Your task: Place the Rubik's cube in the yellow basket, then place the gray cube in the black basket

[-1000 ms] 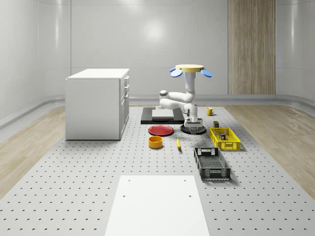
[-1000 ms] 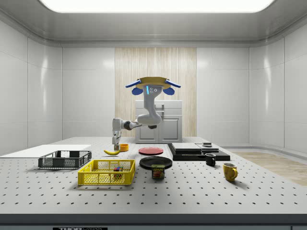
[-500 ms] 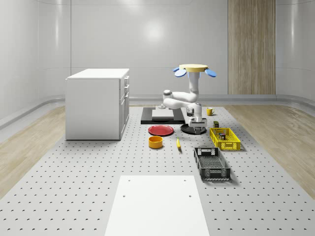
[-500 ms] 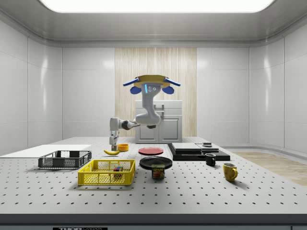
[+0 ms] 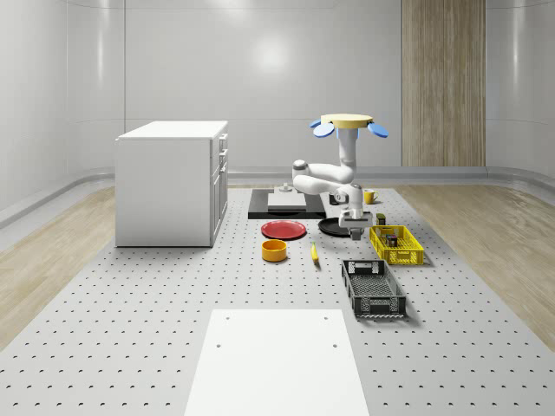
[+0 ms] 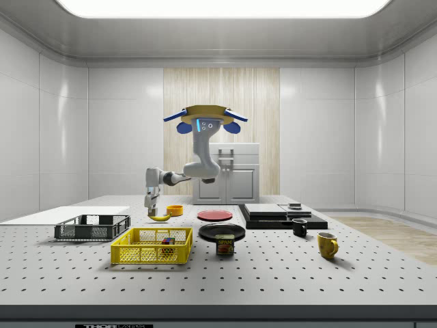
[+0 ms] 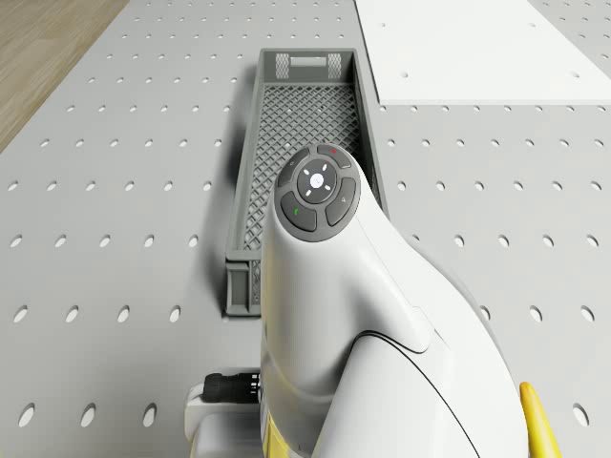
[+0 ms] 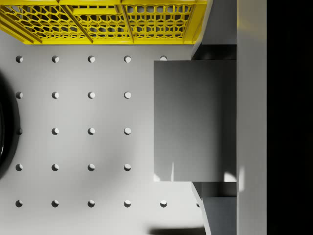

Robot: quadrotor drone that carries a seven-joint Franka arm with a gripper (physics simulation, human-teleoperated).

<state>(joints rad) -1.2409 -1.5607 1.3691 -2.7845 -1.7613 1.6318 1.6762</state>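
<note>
Gripper (image 5: pixel 355 230) hangs low above the perforated table (image 5: pixel 130 329), clamped on the gray cube (image 8: pixel 194 120); the wrist view has that gray block wedged between the finger pads, with the yellow basket (image 8: pixel 102 22) just beyond it; so the cube is off the table and riding in the fingers. Drone (image 6: pixel 205 121) hovers high over the middle of the table, arm (image 6: pixel 183 174) reaching out and down toward the side view's left. Rubik's cube (image 6: pixel 167 240) sits inside the yellow basket, so the first half looks done to me. Now the relation that matters: the black basket (image 5: pixel 373 289) lies ahead of the gripper, toward the whole-scene camera, close but not underneath; the drone view shows its long axis running straight away from the arm; carry along that line, then release over the mesh.
</note>
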